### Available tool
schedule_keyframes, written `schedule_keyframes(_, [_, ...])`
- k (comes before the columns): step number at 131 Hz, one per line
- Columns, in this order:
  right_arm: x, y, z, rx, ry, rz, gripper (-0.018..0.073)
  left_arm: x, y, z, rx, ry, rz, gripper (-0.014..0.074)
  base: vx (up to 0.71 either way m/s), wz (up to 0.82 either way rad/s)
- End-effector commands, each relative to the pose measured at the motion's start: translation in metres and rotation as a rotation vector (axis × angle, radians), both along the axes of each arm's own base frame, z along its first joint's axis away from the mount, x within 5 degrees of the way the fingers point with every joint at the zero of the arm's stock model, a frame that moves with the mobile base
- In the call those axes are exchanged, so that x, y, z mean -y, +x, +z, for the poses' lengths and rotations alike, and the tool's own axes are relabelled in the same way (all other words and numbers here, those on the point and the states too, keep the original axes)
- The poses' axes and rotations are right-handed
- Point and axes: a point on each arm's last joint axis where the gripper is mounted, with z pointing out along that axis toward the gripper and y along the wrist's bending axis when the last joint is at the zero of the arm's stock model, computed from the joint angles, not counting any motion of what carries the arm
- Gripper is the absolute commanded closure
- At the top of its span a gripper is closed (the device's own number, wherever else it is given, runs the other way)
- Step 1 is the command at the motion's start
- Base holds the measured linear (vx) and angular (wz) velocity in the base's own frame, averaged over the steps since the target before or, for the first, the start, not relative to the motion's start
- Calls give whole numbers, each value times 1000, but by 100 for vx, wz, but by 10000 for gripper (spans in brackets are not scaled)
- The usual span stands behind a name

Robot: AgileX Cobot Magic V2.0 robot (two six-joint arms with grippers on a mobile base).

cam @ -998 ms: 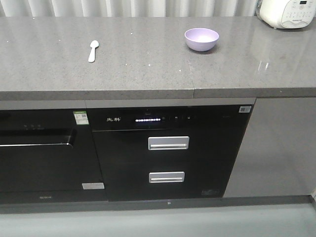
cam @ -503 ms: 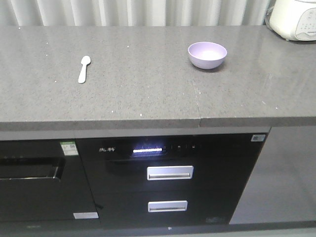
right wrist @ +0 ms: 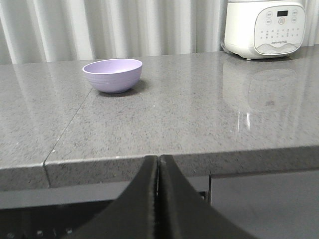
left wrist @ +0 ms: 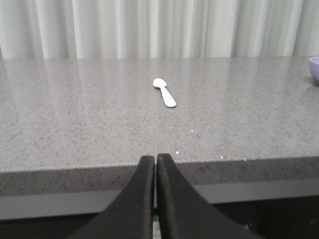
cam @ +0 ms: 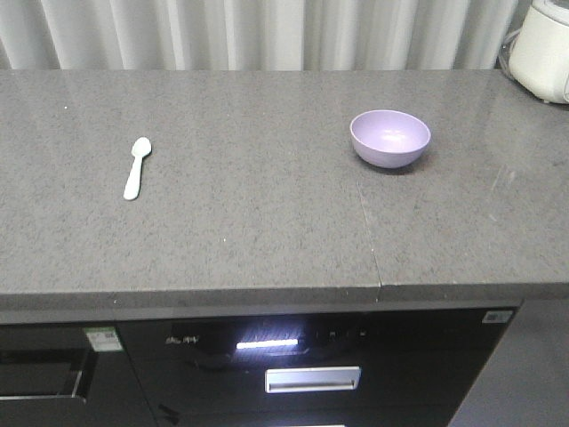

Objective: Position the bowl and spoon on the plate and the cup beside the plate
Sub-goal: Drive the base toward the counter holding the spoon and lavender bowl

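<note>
Grey speckled stone counter (cam: 267, 231): lavender bowl (cam: 389, 138) upright at upper right of the front view. Pale spoon (cam: 136, 166) lies flat at left, bowl end up-frame, well apart from the bowl. Left gripper (left wrist: 155, 167): fingers pressed together, holding nothing, low at the counter edge, spoon mid-frame beyond. Right gripper (right wrist: 158, 167): likewise pressed together, empty; bowl upper left in its view, white rice cooker (right wrist: 264, 27) upper right.

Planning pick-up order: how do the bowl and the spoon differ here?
The bowl is lavender; the spoon is pale, whitish. The bowl is round and deep, standing open side up; the spoon is slim and lies flat. The bowl sits toward the right, the spoon toward the left. Both rest on the grey countertop.
</note>
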Motion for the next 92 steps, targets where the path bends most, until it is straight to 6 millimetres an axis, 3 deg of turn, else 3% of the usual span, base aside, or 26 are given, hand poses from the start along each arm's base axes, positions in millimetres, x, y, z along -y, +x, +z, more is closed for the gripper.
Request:
schedule_keyframes(1, [0, 0, 4, 64, -11, -1, 566, 1, 0, 5, 85, -15, -10, 603, 23, -1])
schedule_keyframes(92, [0, 0, 4, 64, -11, -1, 566, 1, 0, 5, 85, -15, -10, 603, 17, -1])
